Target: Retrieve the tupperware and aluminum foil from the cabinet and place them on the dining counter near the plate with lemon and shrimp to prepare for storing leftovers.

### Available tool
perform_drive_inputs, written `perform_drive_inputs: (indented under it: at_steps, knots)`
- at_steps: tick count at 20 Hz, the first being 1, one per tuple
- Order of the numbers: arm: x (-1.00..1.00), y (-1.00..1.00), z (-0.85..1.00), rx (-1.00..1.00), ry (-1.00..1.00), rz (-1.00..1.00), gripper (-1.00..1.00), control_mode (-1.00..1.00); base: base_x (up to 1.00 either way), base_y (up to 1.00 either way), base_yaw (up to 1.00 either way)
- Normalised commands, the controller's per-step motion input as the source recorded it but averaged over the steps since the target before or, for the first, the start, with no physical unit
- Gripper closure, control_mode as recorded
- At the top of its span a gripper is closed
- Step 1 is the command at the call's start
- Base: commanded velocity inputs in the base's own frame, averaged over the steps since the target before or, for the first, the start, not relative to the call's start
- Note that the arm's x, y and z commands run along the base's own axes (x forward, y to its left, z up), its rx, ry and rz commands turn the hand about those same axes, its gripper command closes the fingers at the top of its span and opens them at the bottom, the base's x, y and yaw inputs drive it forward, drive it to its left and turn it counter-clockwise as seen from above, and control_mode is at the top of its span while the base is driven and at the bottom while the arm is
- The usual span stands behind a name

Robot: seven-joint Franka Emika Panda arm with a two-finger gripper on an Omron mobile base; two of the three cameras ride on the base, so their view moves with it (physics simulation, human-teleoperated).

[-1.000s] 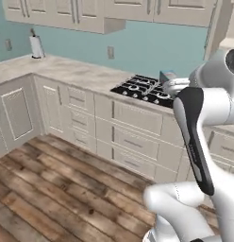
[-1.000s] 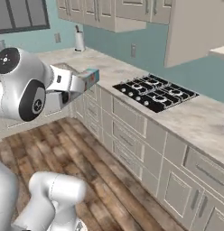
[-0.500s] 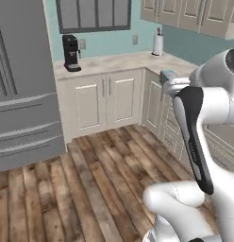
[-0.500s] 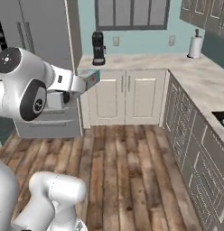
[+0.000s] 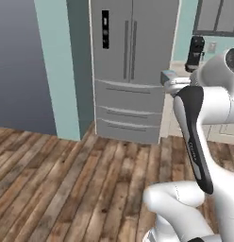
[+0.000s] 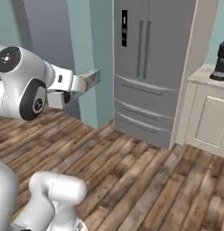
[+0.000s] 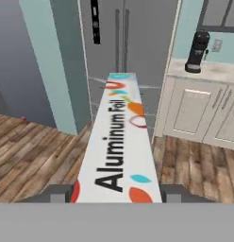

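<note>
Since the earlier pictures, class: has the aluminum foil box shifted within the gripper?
No. The aluminum foil juts from the gripper as before; only the background changed, from hob to fridge.

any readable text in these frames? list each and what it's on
"Aluminum Foil": black lettering along the top face of the aluminum foil box held in the gripper.
Fridge black dispenser panel: no text legible.
Coffee maker on the counter: no label legible.
Nothing else readable.

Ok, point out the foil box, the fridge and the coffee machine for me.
Long white aluminum foil box [image 7: 120, 142], hand view, lettered top face.
Tall grey fridge [image 6: 154, 54], right base view, right door.
Black coffee machine [image 7: 196, 52], hand view, its body.
</note>
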Motion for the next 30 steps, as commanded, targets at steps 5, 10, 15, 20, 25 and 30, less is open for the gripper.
perform_drive_inputs:
  at_steps: [5, 10, 15, 20, 25, 30]
  knots:
    - [0.0, 0.0, 0.0, 0.0, 0.0, 0.0, 1.0, 1.0, 0.0, 0.0, 1.0]
    - [0.0, 0.0, 0.0, 0.0, 0.0, 0.0, 1.0, 1.0, 0.0, 0.0, 1.0]
    - [0.0, 0.0, 0.0, 0.0, 0.0, 0.0, 1.0, 1.0, 0.04, 0.0, 1.0]
    - [0.0, 0.0, 0.0, 0.0, 0.0, 0.0, 1.0, 1.0, 0.03, -0.14, 0.93]
    - [0.0, 0.0, 0.0, 0.0, 0.0, 0.0, 1.0, 1.0, 0.52, -0.76, 0.59]
    - [0.0, 0.0, 0.0, 0.0, 0.0, 0.0, 1.0, 1.0, 0.83, -1.0, 0.23]
